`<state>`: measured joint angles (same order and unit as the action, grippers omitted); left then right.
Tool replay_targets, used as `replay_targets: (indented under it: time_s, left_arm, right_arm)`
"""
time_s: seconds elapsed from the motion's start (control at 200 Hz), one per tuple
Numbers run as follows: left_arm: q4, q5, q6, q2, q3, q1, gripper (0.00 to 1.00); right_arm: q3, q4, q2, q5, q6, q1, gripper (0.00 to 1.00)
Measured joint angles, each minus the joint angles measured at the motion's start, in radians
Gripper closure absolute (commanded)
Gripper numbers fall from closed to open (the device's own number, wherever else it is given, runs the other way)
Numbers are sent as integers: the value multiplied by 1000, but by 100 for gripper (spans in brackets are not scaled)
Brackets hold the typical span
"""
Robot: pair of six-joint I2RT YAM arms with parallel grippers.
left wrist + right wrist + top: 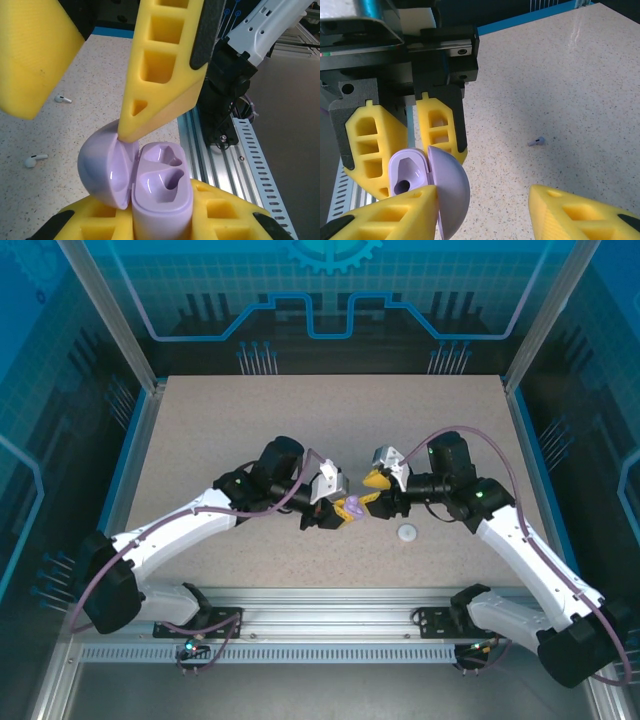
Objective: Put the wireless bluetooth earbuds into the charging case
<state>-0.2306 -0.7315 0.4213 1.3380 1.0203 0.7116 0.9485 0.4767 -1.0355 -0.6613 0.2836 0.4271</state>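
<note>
The pale purple charging case (161,192) stands upright with my left gripper (160,212) shut on its body. Its lid (102,167) is swung open and both sockets are empty. In the top view the case (352,508) sits between my left gripper (335,512) and my right gripper (372,490). My right gripper (485,200) is open, with one fingertip (127,132) resting on the lid's edge and the lid (449,192) beside its left finger. Two pale earbuds (63,99) (36,160) lie on the table. Another pale purple earbud (536,141) lies further off.
A small white round case (407,533) lies on the speckled table just right of the grippers. The aluminium rail (330,625) runs along the near edge, by the arm bases. Blue-framed clear walls (140,370) enclose the table.
</note>
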Motion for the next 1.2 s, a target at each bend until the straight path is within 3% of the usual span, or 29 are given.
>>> replay_targets:
  time_s: [0.295,0.735,0.995,1.201]
  left_arm:
    - [26,0,-9,0,-1,0,85]
    - [215,1,-159,-45,-131,-71,85]
    - [353,51,-323,-171,-285,-233,85]
    - [398,138,-431,-298,-400,-345,85]
  right_arm:
    - [0,-1,18,-5,-3,-3,45]
    - [54,-14,43,-11,-111,-3,43]
    - [190,80,-64,194,-340,19,49]
    - [257,176,-218,373,-547,98,51]
